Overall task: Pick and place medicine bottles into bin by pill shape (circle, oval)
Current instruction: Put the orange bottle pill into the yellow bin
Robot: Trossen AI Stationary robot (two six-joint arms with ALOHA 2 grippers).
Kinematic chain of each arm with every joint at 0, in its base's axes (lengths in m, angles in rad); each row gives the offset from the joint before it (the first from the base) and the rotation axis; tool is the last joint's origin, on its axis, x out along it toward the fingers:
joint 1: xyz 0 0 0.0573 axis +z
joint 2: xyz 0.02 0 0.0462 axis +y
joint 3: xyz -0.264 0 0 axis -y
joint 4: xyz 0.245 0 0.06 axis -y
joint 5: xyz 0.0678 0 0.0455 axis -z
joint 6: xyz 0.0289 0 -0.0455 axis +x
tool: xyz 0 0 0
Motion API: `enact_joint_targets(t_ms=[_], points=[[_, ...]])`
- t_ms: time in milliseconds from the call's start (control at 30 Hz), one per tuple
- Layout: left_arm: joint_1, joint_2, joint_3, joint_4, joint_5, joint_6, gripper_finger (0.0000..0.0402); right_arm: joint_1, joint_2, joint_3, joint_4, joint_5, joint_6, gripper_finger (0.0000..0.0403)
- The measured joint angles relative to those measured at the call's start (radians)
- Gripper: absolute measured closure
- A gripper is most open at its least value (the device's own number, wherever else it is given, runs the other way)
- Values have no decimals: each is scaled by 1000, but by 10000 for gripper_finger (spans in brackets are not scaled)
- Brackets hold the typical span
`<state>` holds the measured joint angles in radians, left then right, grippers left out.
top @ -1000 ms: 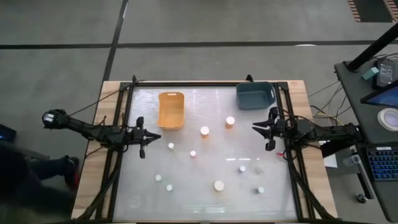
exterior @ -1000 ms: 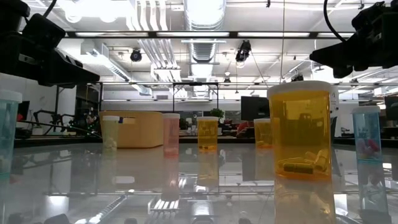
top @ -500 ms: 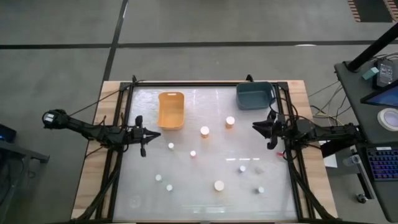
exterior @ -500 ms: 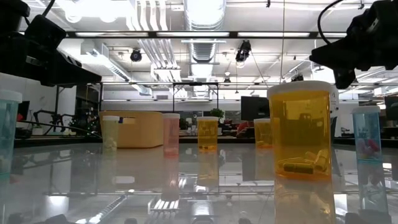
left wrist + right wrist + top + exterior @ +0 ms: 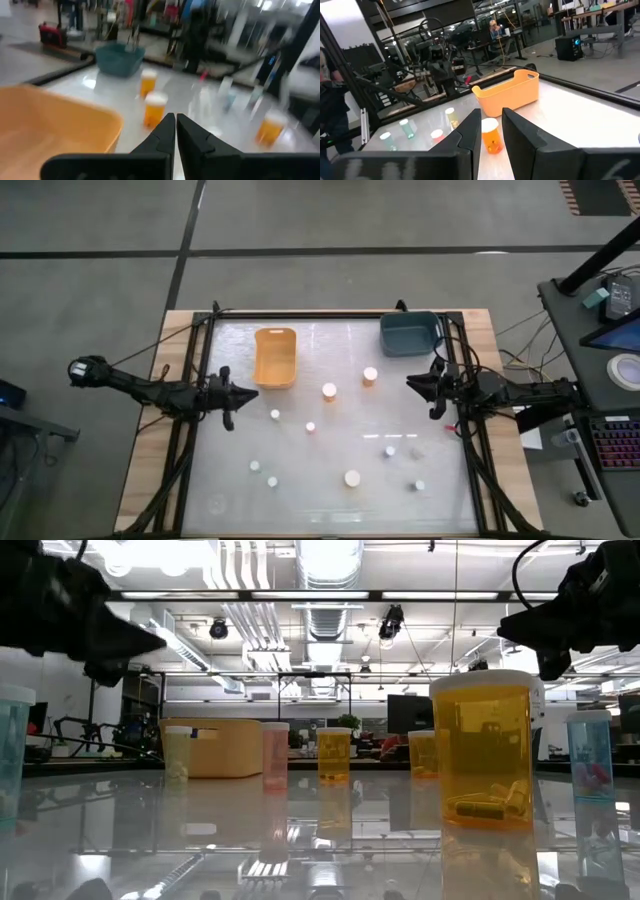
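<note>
Behind the glossy white table top (image 5: 330, 470), an open workshop with ceiling ducts and strip lights is seen in the low view; its far benches are plainly visible.

Over the table's left edge the left gripper (image 5: 248, 395) is held, its fingers pressed together on nothing. Just ahead of it and to one side lies the oblong orange plastic bin (image 5: 276, 356), whose near wall is cut off in the left wrist view.

Opposite, over the right edge, the right gripper (image 5: 411, 384) is held, slightly open and empty. The squarish blue-grey plastic bin (image 5: 410, 333) stands just beside it, at the table's far edge.

The small white-capped medicine bottles (image 5: 329, 390) are scattered upright between the two grippers and towards the near edge, none touched. Two orange ones (image 5: 370, 375) stand nearest the right gripper's tips. From above only caps are shown, so the pill shapes cannot be read. In the low view a large amber bottle (image 5: 487, 750) is seen holding a few elongated pills; the contents of the others are too small to tell.
</note>
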<state>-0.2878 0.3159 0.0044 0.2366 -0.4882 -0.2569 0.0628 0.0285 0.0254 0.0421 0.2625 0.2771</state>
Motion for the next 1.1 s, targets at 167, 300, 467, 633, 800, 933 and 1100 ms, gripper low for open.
enact_joint_targets(t_ms=[167,300,467,633,800,933,1100], points=[[0,29,0,304,22,-57,401,0,0,0,59,-1,-7,335],[0,57,0,477,23,-80,401,2,0,0,86,-34,-31,335],[0,118,4,652,67,-80,401,2,0,0,128,-61,-76,335],[-1,213,87,678,110,-77,401,2,0,0,236,-59,-163,335],[0,353,217,675,82,2,401,2,0,0,356,-53,-256,335],[0,467,338,657,82,35,401,2,0,0,438,-52,-332,335],[3,598,488,527,84,64,401,2,0,12,494,-9,-406,335]])
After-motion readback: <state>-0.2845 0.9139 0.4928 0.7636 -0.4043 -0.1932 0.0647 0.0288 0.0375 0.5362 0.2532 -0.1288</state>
